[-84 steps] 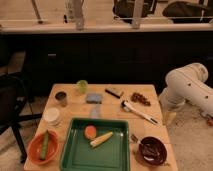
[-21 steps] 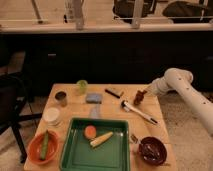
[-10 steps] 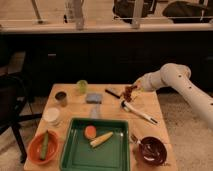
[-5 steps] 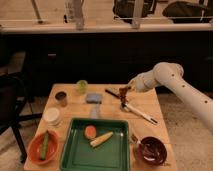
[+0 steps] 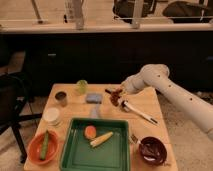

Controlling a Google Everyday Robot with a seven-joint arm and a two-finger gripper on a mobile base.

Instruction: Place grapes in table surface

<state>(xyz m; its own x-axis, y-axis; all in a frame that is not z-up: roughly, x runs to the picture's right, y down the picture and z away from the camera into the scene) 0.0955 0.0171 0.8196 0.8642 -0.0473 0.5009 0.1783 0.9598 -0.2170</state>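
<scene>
The grapes [image 5: 115,98], a small dark reddish bunch, hang in my gripper [image 5: 118,94], which is shut on them. They are just above the back middle of the table surface [image 5: 150,102], a light tan wooden top. My white arm [image 5: 165,85] reaches in from the right. The bunch is to the right of the blue sponge [image 5: 93,98].
A green tray [image 5: 80,155] at the front holds an orange piece [image 5: 90,131] and a yellow piece [image 5: 101,139]. A long utensil [image 5: 138,113] lies right of the grapes. A dark brown bowl [image 5: 151,150], orange bowl [image 5: 44,146], white container [image 5: 51,116], dark cup [image 5: 61,98] and green cup [image 5: 82,86] stand around.
The gripper has taken the grapes from the table's right side and carried them left toward the back middle, near the sponge.
</scene>
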